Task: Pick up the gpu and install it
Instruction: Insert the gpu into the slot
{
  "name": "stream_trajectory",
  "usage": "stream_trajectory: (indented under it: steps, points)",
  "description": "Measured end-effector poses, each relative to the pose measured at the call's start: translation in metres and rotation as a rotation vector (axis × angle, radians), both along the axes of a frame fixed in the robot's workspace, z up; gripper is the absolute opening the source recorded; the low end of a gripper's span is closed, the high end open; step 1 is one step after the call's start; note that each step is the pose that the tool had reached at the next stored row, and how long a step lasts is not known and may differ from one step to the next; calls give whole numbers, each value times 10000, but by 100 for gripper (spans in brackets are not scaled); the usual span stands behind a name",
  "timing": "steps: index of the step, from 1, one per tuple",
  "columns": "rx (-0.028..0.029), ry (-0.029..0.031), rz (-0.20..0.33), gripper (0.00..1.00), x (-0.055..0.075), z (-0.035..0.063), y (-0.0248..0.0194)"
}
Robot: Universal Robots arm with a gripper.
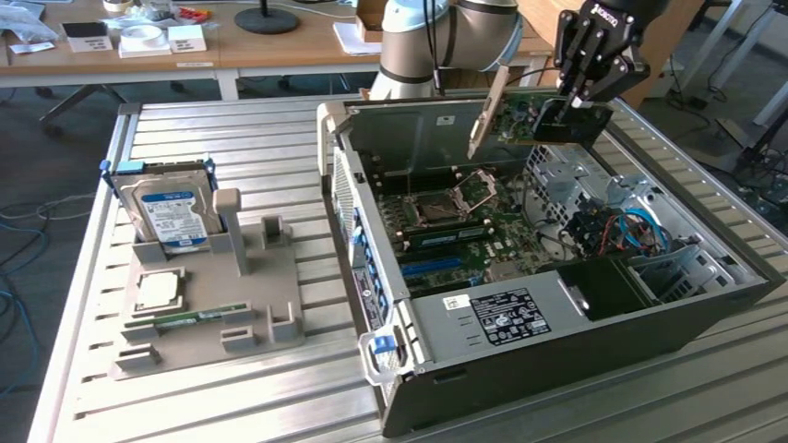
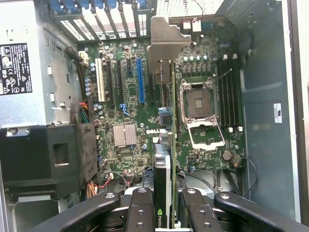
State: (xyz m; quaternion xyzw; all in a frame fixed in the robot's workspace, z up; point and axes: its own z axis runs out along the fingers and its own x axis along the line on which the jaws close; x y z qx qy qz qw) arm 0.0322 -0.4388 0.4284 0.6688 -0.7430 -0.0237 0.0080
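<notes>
In the wrist view, nearest the lens, the gripper's [image 2: 166,215] black fingers [image 2: 141,209] are drawn in tight on either face of the gpu [image 2: 162,166], clamping its end. The card runs away edge-on, its black shroud on one side and its thin green board on the other, out to its silver bracket [image 2: 164,46]. Beyond it lies the motherboard [image 2: 125,96], with the card lined up between the blue slot [image 2: 140,79] and the open CPU socket [image 2: 200,101]. That view cannot show height. The exterior view does: past the computer case's [image 1: 555,355] near wall and labelled power supply [image 1: 505,318], the gpu [image 1: 527,111] hangs on edge in the gripper [image 1: 579,106] above the case's far end, clear of the motherboard [image 1: 462,231]. Toward the exterior view's left, well apart on the slatted table [image 1: 221,138], a grey tray [image 1: 209,318] holds an upright hard drive [image 1: 166,212] and a memory stick [image 1: 185,318].
</notes>
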Motion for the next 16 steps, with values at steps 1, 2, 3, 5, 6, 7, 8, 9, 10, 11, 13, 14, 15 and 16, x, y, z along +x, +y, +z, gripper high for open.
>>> stream_trajectory:
  steps: [1,2,3,5,6,7,8,9,10,11,13,14,15,16]
  points:
    - [0,0,1,27,0,0,0]
    - [-1,0,0,27,0,0,0]
    - [0,0,0,27,0,0,0]
    - [0,0,1,27,0,0,0]
    - [0,-1,9,27,0,-1,0]
    - [1,0,38,27,0,-2,0]
    - [1,0,88,27,0,-3,0]
    - [1,0,155,27,0,-4,0]
    - [1,-1,228,27,0,-5,0]
    - [1,0,306,27,0,-6,0]
    - [0,0,467,27,0,-7,0]
    - [0,0,496,27,0,-7,0]
    - [-1,0,495,27,0,-7,0]
    - [0,0,497,27,0,-7,0]
